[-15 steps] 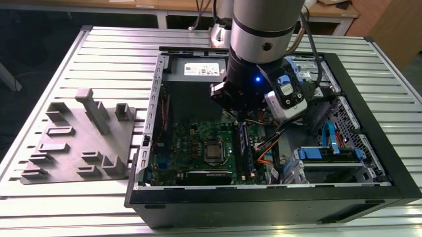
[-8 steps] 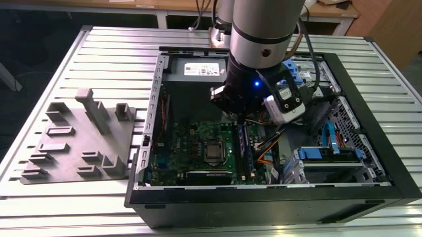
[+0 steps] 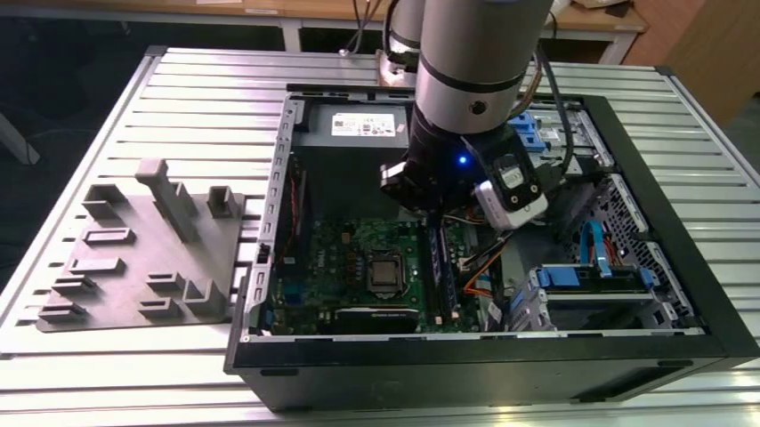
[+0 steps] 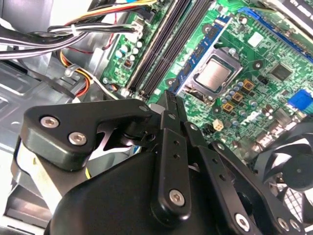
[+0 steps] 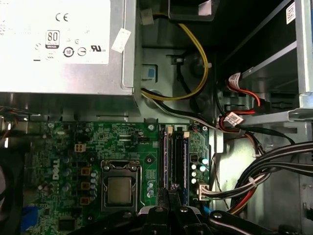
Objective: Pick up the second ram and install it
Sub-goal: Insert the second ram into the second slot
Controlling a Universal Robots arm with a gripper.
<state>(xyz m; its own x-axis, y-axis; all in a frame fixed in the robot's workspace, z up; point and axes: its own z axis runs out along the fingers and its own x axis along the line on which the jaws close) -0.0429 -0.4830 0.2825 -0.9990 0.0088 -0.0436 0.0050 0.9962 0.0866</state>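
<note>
Second ram [image 5: 179, 159], a light, stiff, fragile strip likely best held by its long edges, stands on edge in a motherboard [image 5: 63, 147] slot just below the gripper [image 5: 168, 193], whose fingers [image 4: 172, 142] are pressed together with nothing between them.

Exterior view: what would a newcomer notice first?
The robot arm reaching into the open computer case on the slatted table. Inside lies the green motherboard, with the gripper poised just above its memory slots in the second wrist view. A grey fixture block sits on the table at the exterior view's left.
</note>
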